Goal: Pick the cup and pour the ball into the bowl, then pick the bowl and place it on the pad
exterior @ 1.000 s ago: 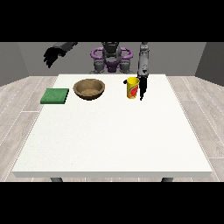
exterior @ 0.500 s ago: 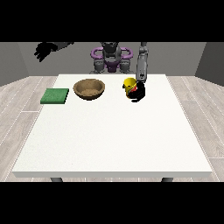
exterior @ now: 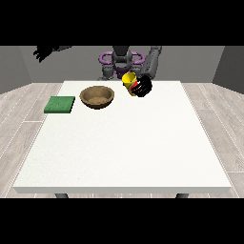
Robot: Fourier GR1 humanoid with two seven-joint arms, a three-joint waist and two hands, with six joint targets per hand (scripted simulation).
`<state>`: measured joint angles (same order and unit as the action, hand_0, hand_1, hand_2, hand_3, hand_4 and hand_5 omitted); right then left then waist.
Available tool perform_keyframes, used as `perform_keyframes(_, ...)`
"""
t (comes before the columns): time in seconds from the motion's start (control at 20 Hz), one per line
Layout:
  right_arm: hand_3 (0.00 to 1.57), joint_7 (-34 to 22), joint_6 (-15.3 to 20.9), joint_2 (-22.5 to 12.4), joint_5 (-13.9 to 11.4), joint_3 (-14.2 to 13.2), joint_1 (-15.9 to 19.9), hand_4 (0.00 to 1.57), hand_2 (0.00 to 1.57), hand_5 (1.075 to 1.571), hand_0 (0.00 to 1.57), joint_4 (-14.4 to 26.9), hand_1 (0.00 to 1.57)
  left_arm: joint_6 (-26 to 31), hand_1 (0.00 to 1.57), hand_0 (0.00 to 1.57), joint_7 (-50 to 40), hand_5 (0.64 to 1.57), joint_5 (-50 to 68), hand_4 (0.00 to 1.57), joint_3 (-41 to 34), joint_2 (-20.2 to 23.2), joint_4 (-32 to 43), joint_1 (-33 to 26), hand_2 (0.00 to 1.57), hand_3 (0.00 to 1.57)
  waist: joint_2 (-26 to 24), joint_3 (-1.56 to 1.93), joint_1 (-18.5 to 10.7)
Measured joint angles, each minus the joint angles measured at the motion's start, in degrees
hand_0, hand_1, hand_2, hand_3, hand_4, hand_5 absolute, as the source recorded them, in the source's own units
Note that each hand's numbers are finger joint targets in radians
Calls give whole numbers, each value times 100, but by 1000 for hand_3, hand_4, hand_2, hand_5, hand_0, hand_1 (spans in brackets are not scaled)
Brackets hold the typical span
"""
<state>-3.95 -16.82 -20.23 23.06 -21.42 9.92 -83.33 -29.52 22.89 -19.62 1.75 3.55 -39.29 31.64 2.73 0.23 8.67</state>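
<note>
A yellow cup (exterior: 129, 81) with a red band is lifted above the table's far side and tilted, its mouth turned toward the bowl. The hand at the view's right (exterior: 143, 86) is curled round it. The brown wooden bowl (exterior: 97, 96) rests on the table just left of the cup. A green pad (exterior: 60, 104) lies flat near the table's left edge, left of the bowl. The hand at the view's left (exterior: 43, 52) is raised high in the air, far from the table. No ball shows.
The large white table (exterior: 124, 147) stretches toward the camera. The robot's torso (exterior: 121, 61) stands behind the far edge. Grey wood-look floor surrounds the table.
The cup has been lifted off the table, tipped and carried left toward the bowl. The hand at the view's left rose higher and further left.
</note>
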Motion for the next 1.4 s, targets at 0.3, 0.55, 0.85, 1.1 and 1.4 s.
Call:
perform_keyframes(0.3,97,41,-114,-54,-19,-41,-3,677,0,1559,0,500,0,-667,1362,1362,-1510,1533,-1591,1448,987,17,472,635,1571,1571,-352,1,-62)
perform_keyframes(0.55,0,194,-336,-224,97,-240,36,685,0,1559,0,966,0,-675,1361,1361,-2759,1545,-2654,1441,1594,-154,861,1241,1571,1571,-446,-5,-149)
perform_keyframes(0.85,127,373,-512,-264,-10,-196,84,691,0,1554,0,1405,0,-181,1351,1351,-4098,1563,-3709,1364,2351,-304,1152,2000,1571,1571,-520,-9,-154)
perform_keyframes(1.1,293,433,-520,-257,-57,-160,271,699,0,1555,0,1649,0,391,1453,1453,-5077,1569,-4550,1090,3008,-336,1353,2528,1571,1571,-560,-12,-90)
perform_keyframes(1.4,327,496,-453,-124,-193,9,534,686,0,1552,0,1865,0,1473,272,272,-5753,1571,-5163,1040,3761,-350,1147,2857,1258,1549,-583,-14,76)
